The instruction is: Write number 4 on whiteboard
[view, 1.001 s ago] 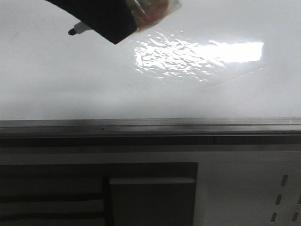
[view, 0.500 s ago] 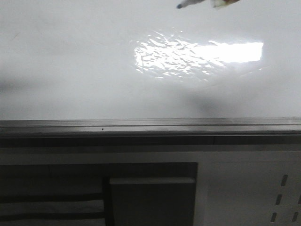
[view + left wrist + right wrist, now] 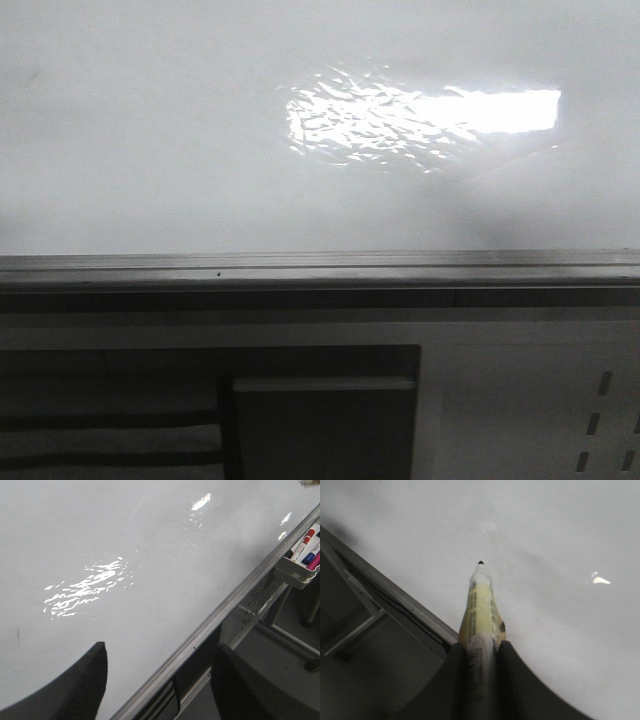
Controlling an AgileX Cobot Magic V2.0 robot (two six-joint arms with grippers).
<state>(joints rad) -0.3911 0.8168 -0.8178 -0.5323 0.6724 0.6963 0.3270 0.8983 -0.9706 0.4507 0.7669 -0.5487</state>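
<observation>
The whiteboard [image 3: 150,150] fills the upper front view, glossy white, with a grey metal rail [image 3: 300,265] along its lower edge. No number 4 shows on it in any view. Neither gripper is in the front view. My right gripper [image 3: 481,647] is shut on a yellowish-white marker [image 3: 481,605]. Its dark tip [image 3: 480,562] points at the whiteboard [image 3: 560,540], and I cannot tell whether it touches. My left gripper [image 3: 161,647] is open and empty, held clear of the whiteboard's [image 3: 125,530] rail. A short dark stroke [image 3: 18,636] shows on the board near it.
A bright rippled glare patch [image 3: 420,115] lies on the board. A white tray [image 3: 300,562] with red and blue markers hangs at the rail's far end. A cabinet with dark panels [image 3: 320,410] stands below the rail.
The right gripper with the marker moved up and to the right across the board and left the front view. The board shows no new strokes.
</observation>
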